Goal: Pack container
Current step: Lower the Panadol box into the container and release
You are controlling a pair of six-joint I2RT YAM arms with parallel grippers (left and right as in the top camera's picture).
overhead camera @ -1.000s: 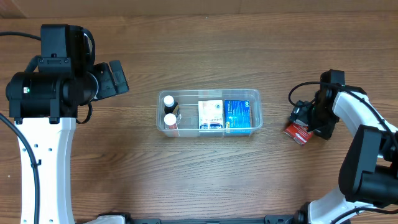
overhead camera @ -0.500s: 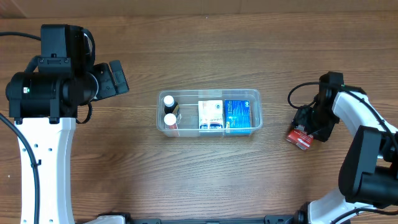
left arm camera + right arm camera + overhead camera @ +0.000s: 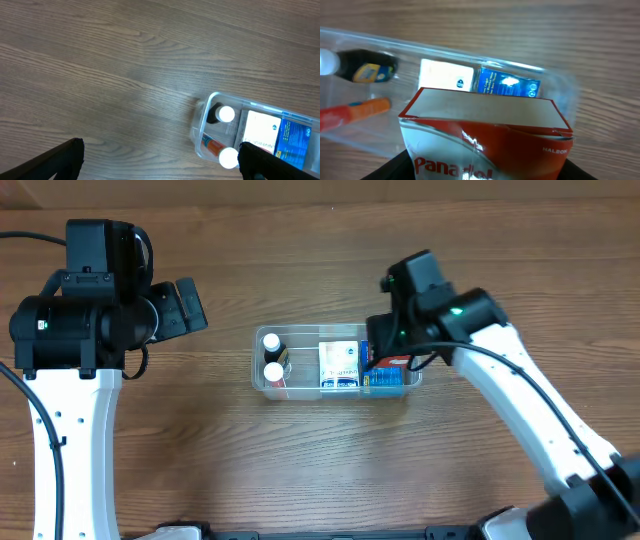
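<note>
Container (image 3: 310,329) with bottles (image 3: 271,343), white box (image 3: 339,365), blue box (image 3: 509,85)

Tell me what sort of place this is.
Likely a robotics lab bench: the left arm and right arm flank a wood-grain table, and the right gripper holds a red box at the container of medicine boxes and bottles.

Clear colourless container (image 3: 303,365); red-and-white box (image 3: 485,125); blue box (image 3: 509,86), white box (image 3: 445,76); brown wood-grain table (image 3: 300,260).
</note>
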